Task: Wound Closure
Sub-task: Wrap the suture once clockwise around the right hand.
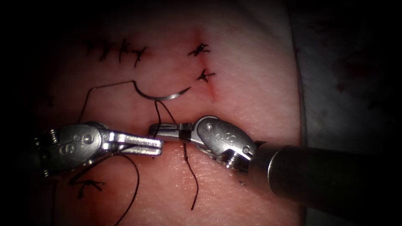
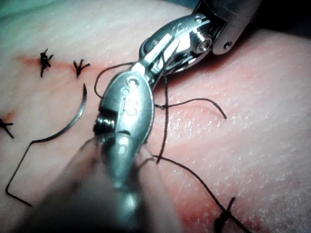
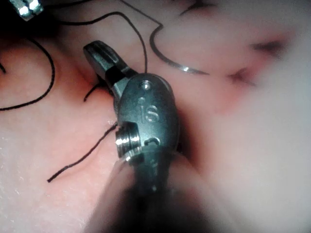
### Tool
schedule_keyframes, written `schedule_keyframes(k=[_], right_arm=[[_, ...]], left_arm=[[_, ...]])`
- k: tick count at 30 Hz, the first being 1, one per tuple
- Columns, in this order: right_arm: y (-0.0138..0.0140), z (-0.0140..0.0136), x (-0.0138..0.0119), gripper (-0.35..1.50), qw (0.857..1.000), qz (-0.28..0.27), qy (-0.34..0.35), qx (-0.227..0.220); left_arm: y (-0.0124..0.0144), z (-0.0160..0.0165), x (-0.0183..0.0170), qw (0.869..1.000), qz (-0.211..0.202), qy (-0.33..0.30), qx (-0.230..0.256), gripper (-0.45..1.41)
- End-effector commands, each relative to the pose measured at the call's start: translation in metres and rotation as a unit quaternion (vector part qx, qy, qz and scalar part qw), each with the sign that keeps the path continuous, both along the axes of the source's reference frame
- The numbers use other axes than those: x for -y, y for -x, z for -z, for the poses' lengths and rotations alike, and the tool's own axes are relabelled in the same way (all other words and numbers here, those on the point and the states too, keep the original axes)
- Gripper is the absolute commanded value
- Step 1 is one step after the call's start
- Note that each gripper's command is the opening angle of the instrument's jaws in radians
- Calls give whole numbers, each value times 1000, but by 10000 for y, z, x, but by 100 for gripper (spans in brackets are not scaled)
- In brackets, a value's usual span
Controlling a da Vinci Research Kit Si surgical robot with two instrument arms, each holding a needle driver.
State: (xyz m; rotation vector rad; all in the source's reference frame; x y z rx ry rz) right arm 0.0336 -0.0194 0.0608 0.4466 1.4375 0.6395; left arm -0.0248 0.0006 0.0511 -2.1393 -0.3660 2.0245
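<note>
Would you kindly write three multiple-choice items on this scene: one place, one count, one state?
1. In the endoscope view, the needle lies:
A above the left tool and right tool
B below them
C right of both

2. Knots on the cut right of the needle:
A one
B two
C five

3. The needle is:
A held by the left tool
B driven into the tissue
C lying free

Key: A, it sits above both tips; B, two knots show there; C, its whole curve rests on the tissue, and neither tool holds it.

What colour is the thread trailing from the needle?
Dark, nearly black thread; the needle is silver. Best in the endoscope view.
</note>
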Motion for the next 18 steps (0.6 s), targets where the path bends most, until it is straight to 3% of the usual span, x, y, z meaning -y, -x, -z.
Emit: schedule_keyframes(k=[1,8,14,18], right_arm=[[-23,-3,0,-35,1000,7,-12,-14],[-49,-5,-9,-35,999,3,-27,-45],[-51,-11,-25,-35,990,-38,-67,-122],[-44,-1,-29,-35,975,-55,-105,-187]], left_arm=[[7,-7,0,1000,0,-3,0,-45],[17,-12,24,999,-16,-41,18,-45],[15,-15,29,997,-23,-75,25,-45],[7,-26,25,996,-7,-87,0,-45]])
